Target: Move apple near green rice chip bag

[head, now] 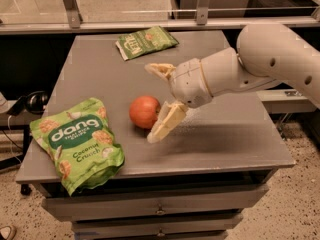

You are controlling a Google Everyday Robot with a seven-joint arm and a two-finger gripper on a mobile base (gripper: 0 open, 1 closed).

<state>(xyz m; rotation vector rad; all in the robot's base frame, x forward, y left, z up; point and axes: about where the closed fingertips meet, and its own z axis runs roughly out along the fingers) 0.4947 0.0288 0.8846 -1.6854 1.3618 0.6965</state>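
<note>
The apple (144, 111) is round and red-orange and rests on the grey table (220, 144), a short way right of the green rice chip bag (78, 143). That bag is a puffy bright-green pouch with white "dang" lettering, lying at the table's front left corner. My gripper (152, 103) is open. Its two cream fingers are spread wide, one finger (159, 70) above and behind the apple, the other (166, 122) low at the apple's right side. The apple sits free of the grip, just left of the fingers.
A smaller, flatter, darker green chip bag (145, 41) lies at the table's back edge. A glass partition with metal posts (70, 6) runs behind the table. Drawers (160, 211) sit below the table front. Black headphones (30, 102) hang left of the table.
</note>
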